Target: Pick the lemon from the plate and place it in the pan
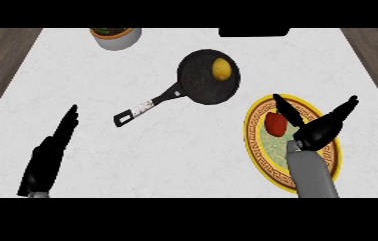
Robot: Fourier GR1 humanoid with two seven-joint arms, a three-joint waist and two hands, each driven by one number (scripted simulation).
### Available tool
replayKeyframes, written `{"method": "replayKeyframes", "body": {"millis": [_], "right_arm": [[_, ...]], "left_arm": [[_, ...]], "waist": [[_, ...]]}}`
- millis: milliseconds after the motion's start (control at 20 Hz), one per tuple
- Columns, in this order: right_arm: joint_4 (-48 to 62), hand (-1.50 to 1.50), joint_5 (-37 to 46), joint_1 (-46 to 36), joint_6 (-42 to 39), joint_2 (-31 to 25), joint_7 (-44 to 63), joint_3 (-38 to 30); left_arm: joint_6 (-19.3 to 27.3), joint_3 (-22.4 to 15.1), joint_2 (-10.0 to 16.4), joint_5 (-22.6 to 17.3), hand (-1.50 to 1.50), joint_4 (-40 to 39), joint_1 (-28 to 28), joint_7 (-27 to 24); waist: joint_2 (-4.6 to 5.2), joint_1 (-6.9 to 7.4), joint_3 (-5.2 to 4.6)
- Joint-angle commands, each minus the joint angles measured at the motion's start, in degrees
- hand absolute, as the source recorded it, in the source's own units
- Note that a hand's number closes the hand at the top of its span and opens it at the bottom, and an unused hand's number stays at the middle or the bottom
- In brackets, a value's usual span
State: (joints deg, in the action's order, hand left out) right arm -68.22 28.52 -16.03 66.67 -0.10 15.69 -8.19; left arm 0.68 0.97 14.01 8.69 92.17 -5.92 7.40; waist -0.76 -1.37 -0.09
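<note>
1 lemon (221, 68) in pan (196, 84), 1 plate (249, 135) (red fruit (276, 124)), L hand (44, 161), R hand (314, 132) splayed

No text, label, brand or number can be read. Pale marks on the handle of the pan (198, 84) are too small to make out; the plate (251, 135) has only a patterned rim.
</note>
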Motion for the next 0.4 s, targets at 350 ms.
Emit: {"method": "replayKeyframes", "body": {"millis": [350], "right_arm": [[-38.2,-1.50,3.6,35.1,-7.8,-0.3,5.3,10.2]], "left_arm": [[-0.1,-0.5,-1.8,0.7,0.00,2.8,-0.4,0.9]], "waist": [[0.55,0.69,0.03]]}}
